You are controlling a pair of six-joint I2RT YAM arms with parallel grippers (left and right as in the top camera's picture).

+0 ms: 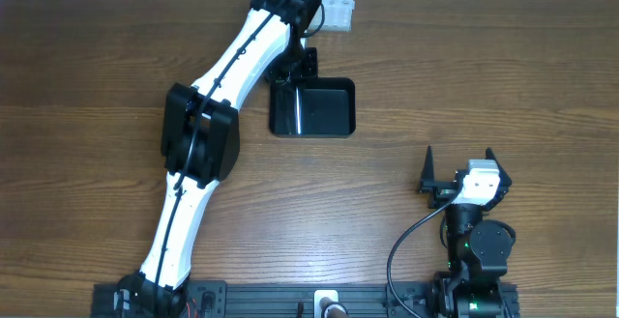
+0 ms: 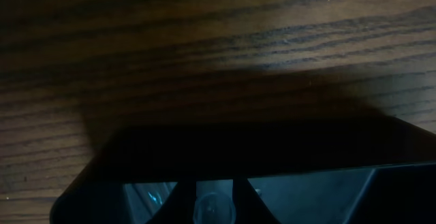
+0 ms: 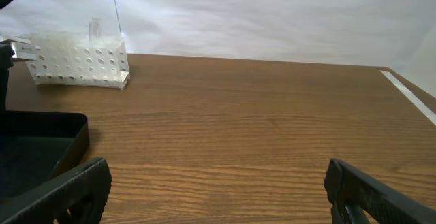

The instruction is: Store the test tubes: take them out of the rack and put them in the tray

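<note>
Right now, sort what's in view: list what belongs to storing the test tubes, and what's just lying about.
Belongs to the job:
- white test tube rack
- test tube standing in the rack
- black tray

Just there:
- wooden table
- right gripper, open, near its own base, apart from rack and tray

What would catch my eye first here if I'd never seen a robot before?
The long white left arm stretches diagonally up the wooden table, ending by the black tray near the middle. Just beyond it, at the table's far side, stands the white test tube rack. The right arm's end effector rests open at the lower right.
</note>
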